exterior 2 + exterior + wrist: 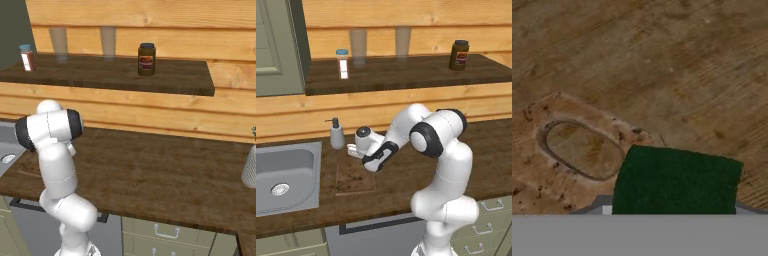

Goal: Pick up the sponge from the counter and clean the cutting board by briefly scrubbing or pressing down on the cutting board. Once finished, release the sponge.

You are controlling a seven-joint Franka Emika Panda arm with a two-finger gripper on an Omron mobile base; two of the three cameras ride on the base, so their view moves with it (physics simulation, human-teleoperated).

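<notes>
Sponge (pixel 677 182) is clamped in my jaws, closed right down on it, hanging just above the handle end of the cutting board (pixel 582 150). So pickup's done I reckon, next I need to press down and scrub.

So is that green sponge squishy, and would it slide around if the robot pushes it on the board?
Probably squishy: the sponge looks like a soft foam block. Likely very light, being small beside the cutting board. Its flat face should drag rather than roll on the rough, stained wood.
</notes>
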